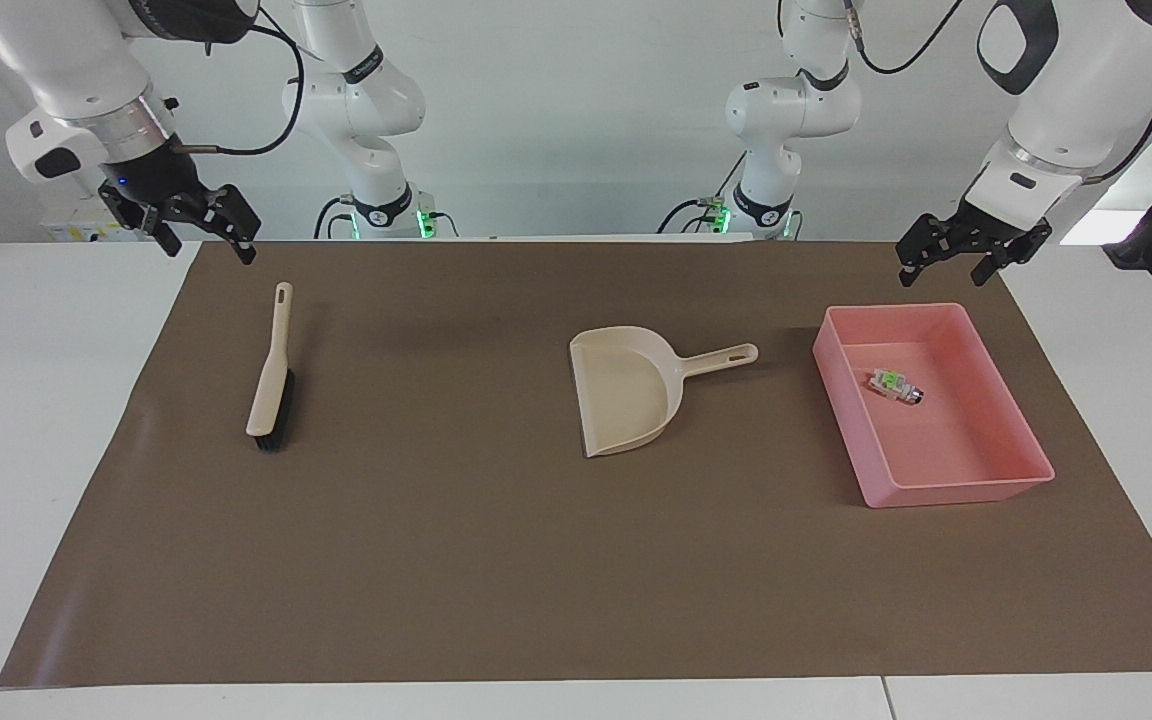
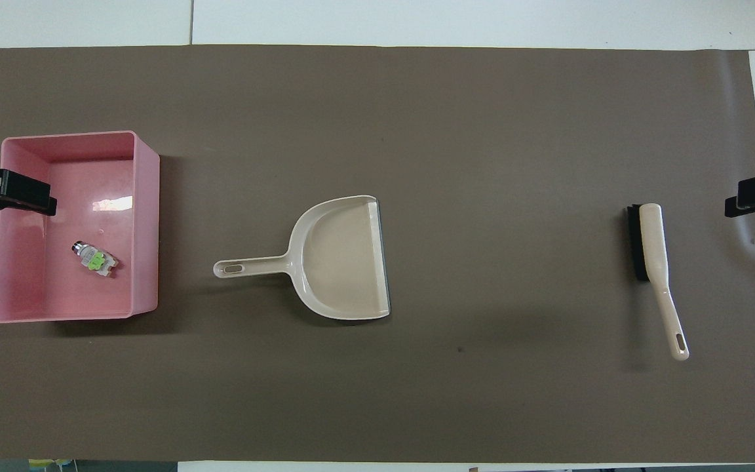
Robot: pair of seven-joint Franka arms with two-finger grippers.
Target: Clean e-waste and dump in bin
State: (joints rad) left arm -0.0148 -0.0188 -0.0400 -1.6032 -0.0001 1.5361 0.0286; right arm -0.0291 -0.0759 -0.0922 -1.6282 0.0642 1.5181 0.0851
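Simply brown mat (image 1: 496, 560) on white table (image 1: 36, 400)

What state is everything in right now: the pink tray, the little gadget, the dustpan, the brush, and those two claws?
bin: upright on the mat, holding the e-waste.
e-waste: lying inside the bin.
dustpan: flat on the mat, empty, not held.
brush: lying on the mat, not held.
left gripper: open, empty, raised above the mat's edge by the bin.
right gripper: open, empty, raised near the brush's bristle end.

Both arms hang raised, left claw (image 1: 962, 262) and right claw (image 1: 198, 233) spread wide, holding nothing.
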